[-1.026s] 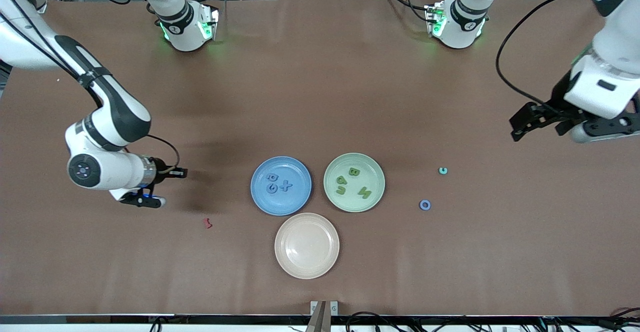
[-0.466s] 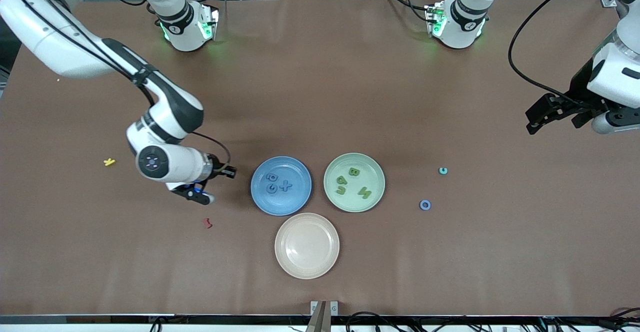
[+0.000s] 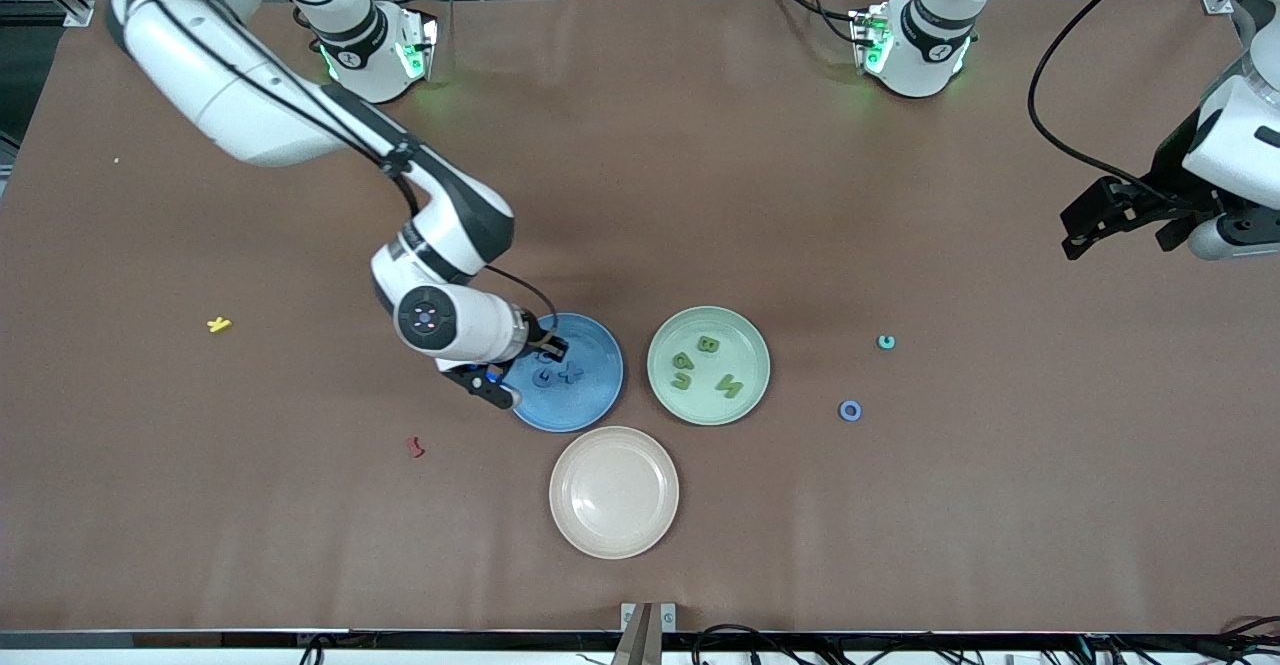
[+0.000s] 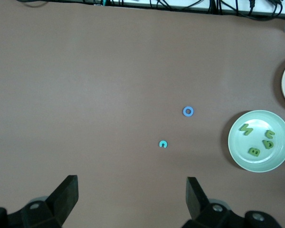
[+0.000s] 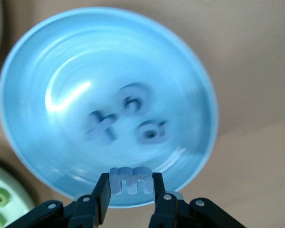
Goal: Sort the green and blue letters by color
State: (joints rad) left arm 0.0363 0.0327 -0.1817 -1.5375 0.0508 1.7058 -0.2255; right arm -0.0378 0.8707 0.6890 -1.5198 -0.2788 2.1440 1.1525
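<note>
The right gripper (image 5: 129, 190) is clamping a chunky blue E (image 5: 130, 180) over the blue plate (image 3: 598, 395), which is holding three blue letters (image 5: 126, 118). The green plate (image 3: 750, 385) is carrying four green letters (image 3: 706, 363). A blue O (image 3: 850, 410) is lying toward the table's left-arm end. The left gripper (image 4: 130, 202) is waiting wide open, holding nothing, over that end.

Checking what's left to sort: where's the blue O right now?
The blue O lies flat on the table toward the left arm's end, outside the green plate, a little nearer the front camera than the small teal letter.
</note>
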